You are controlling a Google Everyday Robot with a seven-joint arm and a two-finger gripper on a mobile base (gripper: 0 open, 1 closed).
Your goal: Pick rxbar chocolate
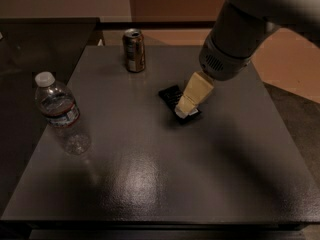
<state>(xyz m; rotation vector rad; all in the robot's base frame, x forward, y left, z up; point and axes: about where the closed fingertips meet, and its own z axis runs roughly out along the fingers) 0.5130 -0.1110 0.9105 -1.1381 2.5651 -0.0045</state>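
The rxbar chocolate (172, 96) is a flat black bar with white text lying near the middle of the grey table (150, 179). My gripper (181, 112) comes down from the upper right on a grey arm. Its cream-coloured fingers (194, 95) point down and left and sit right over the near right end of the bar, hiding that part. I cannot tell whether they touch the bar.
A brown-gold drink can (134, 50) stands upright at the back of the table, left of the arm. A clear water bottle (61, 113) with a white cap stands near the left edge. A darker table (30, 44) adjoins on the left.
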